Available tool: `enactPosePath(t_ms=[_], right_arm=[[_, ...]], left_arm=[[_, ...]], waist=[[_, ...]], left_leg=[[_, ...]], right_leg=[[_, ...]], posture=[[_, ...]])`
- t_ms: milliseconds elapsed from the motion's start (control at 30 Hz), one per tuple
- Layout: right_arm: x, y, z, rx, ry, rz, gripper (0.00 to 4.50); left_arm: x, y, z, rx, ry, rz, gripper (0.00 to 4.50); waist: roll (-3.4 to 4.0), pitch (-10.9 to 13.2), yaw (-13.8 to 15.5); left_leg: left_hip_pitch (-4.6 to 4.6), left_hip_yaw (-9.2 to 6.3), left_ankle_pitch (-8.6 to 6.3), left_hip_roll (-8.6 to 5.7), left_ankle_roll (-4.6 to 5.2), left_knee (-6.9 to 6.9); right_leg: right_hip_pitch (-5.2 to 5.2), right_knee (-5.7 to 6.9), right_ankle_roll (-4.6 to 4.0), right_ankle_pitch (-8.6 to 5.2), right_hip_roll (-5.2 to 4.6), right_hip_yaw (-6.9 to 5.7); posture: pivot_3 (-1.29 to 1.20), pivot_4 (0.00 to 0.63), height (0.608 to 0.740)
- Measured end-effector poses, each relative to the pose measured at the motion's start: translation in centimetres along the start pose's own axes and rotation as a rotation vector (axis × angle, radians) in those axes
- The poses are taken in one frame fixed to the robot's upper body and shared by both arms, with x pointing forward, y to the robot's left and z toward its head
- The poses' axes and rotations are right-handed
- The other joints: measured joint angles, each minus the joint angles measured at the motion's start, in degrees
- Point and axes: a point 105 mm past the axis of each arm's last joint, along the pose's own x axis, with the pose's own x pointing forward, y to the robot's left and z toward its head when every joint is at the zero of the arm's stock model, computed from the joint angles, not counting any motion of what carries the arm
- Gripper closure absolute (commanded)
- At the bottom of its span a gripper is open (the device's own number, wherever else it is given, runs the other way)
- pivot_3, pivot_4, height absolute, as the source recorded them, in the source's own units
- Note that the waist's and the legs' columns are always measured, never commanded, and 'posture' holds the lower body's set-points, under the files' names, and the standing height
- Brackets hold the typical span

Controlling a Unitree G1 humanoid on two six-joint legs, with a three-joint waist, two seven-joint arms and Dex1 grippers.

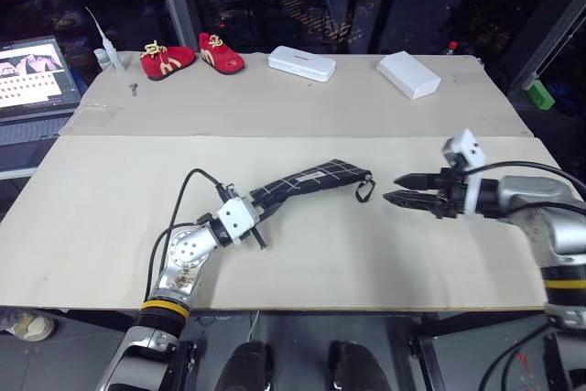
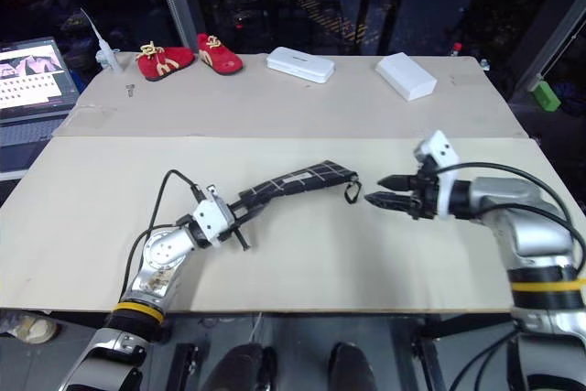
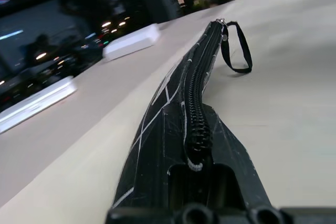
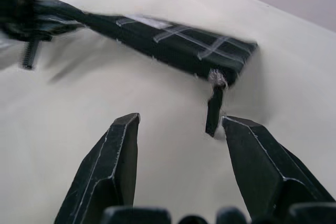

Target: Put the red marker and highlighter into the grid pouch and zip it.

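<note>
While the left gripper point(image 1: 261, 217) is clamped with closed jaws on the near end of the flat black fabric pouch with thin white grid lines point(image 1: 311, 180), the pouch is held just above the pale bench point(image 1: 110, 208), zipper closed along its upper edge. Its black cord loop point(image 1: 365, 191) hangs from the far end, near the right gripper point(image 1: 403, 190), whose jaws are parted and empty.

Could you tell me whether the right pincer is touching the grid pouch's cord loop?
Apart. The left eye view shows bare table between the right pincer and the cord loop of the grid pouch.
</note>
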Motion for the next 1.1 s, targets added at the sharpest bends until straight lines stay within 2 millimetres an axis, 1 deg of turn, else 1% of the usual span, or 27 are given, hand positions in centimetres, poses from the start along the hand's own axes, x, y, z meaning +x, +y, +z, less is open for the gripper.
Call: enactPosePath(t_ms=[67,200,267,367,433,467,533,567,600,633,700,733,833,900,933,1033,1100], right_arm=[[-0.8,0.4,0.0,-0.011,-0.016,0.002,1.71],[-1.4,0.5,-1.0,0.008,0.000,-0.040,1.71],[-1.5,0.5,-1.3,0.011,0.002,-0.057,1.71],[-1.3,1.0,-1.1,0.007,-0.020,-0.053,1.71],[-1.2,1.1,-1.2,0.008,-0.019,-0.058,1.66],[-1.2,1.1,-1.2,0.008,-0.017,-0.064,1.66],[-1.2,0.8,-1.4,0.012,-0.012,-0.081,1.66],[-1.2,0.7,-1.5,0.017,-0.009,-0.089,1.66],[-1.3,0.5,-1.6,0.025,-0.008,-0.096,1.66],[-1.3,0.3,-1.8,0.032,-0.007,-0.100,1.66],[-1.3,0.2,-1.9,0.037,-0.008,-0.102,1.66],[-1.4,0.1,-1.9,0.039,-0.009,-0.106,1.66],[-1.6,-0.3,-2.1,0.048,-0.010,-0.115,1.66],[-1.8,-0.7,-2.2,0.058,-0.010,-0.126,1.66],[-2.1,-1.1,-2.4,0.060,-0.003,-0.139,1.66],[-3.1,-2.5,-3.3,0.077,0.020,-0.190,1.66],[-3.4,-3.1,-3.7,0.086,0.024,-0.207,1.66]], left_arm=[[0.7,0.0,0.5,0.019,-0.025,-0.037,4.50],[1.6,-0.7,1.4,0.055,-0.067,-0.135,4.50],[1.5,-1.1,1.3,0.046,-0.074,-0.173,4.50],[1.1,-1.3,1.2,0.052,-0.077,-0.226,4.50],[0.9,-1.2,1.0,0.067,-0.064,-0.252,3.67],[0.7,-1.0,0.6,0.066,-0.050,-0.259,3.53],[0.2,-1.0,0.1,0.034,-0.037,-0.261,2.73],[0.1,-1.0,0.1,0.026,-0.040,-0.261,2.42],[0.1,-1.0,0.1,0.017,-0.042,-0.254,1.94],[0.1,-0.9,0.1,0.006,-0.044,-0.241,1.67],[0.1,-0.7,0.4,-0.029,-0.058,-0.210,0.89],[0.0,-0.7,0.6,-0.058,-0.060,-0.203,0.58],[-0.4,-1.1,0.8,-0.154,-0.059,-0.192,0.58],[-1.4,-1.0,1.2,-0.304,-0.055,-0.124,0.58],[-2.3,-0.8,1.2,-0.397,-0.034,-0.082,0.58],[-5.0,-0.1,0.9,-0.600,0.054,0.026,0.58],[-6.4,0.7,0.9,-0.691,0.086,0.108,0.58]], waist=[[-0.01,0.0,-0.1],[0.00,0.0,-0.8],[0.00,0.0,-1.0],[-0.01,0.0,-0.9],[0.00,0.0,-0.8],[0.00,0.0,-0.7],[-0.01,0.0,-0.7],[-0.01,0.0,-0.8],[0.00,0.0,-0.8],[-0.01,0.0,-0.8],[-0.01,0.0,-0.8],[0.00,0.0,-0.8],[0.00,0.0,-0.9],[0.00,0.0,-1.2],[0.00,0.0,-1.4],[0.00,0.0,-1.5],[0.00,0.0,-1.5]], left_leg=[[0.04,0.02,0.00,0.02,0.00,0.04],[0.18,0.06,0.00,0.04,0.00,0.04],[0.17,0.07,0.00,0.04,0.00,0.04],[0.15,0.05,0.00,0.05,0.00,0.04],[0.14,0.05,0.00,0.03,0.00,0.07],[0.14,0.05,0.00,0.03,0.00,0.10],[0.13,0.05,-0.01,0.03,0.01,0.11],[0.11,0.05,-0.01,0.04,0.01,0.11],[0.10,0.04,-0.01,0.05,0.02,0.11],[0.10,0.03,-0.02,0.04,0.03,0.11],[0.08,0.02,-0.02,0.05,0.03,0.11],[0.09,0.02,-0.02,0.06,0.03,0.11],[0.11,0.02,-0.02,0.06,0.03,0.11],[0.13,0.02,-0.03,0.13,0.05,0.10],[0.13,-0.01,-0.03,0.15,0.05,0.10],[0.19,-0.01,-0.03,0.16,0.05,0.10],[0.25,0.01,-0.03,0.14,0.05,0.10]], right_leg=[[0.03,0.03,0.00,0.00,0.03,0.03],[0.10,0.08,0.00,-0.01,0.05,0.14],[0.07,0.09,0.00,-0.01,0.09,0.16],[0.05,0.08,0.00,-0.01,0.11,0.14],[0.08,0.07,0.00,-0.01,0.10,0.14],[0.09,0.07,0.00,-0.01,0.09,0.14],[0.09,0.06,0.01,-0.01,0.08,0.14],[0.07,0.05,0.01,-0.02,0.08,0.14],[0.06,0.05,0.01,-0.02,0.08,0.14],[0.06,0.06,0.02,-0.02,0.08,0.14],[0.05,0.06,0.02,-0.02,0.09,0.13],[0.06,0.07,0.02,-0.02,0.09,0.14],[0.07,0.08,0.02,-0.03,0.08,0.16],[0.06,0.09,0.03,-0.03,0.10,0.21],[0.06,0.12,0.03,-0.03,0.11,0.21],[0.09,0.14,0.05,-0.05,0.11,0.21],[0.14,0.14,0.07,-0.06,0.11,0.25]], posture=[[0.00,0.150,0.740],[0.00,0.150,0.740],[0.00,0.150,0.740],[0.00,0.150,0.740],[0.00,0.150,0.740],[0.00,0.150,0.740],[0.00,0.150,0.740],[0.00,0.150,0.740],[0.00,0.150,0.740],[0.00,0.150,0.740],[0.00,0.150,0.740],[0.00,0.150,0.740],[0.00,0.150,0.740],[0.00,0.150,0.740],[0.00,0.150,0.740],[0.00,0.150,0.740],[0.00,0.150,0.740]])
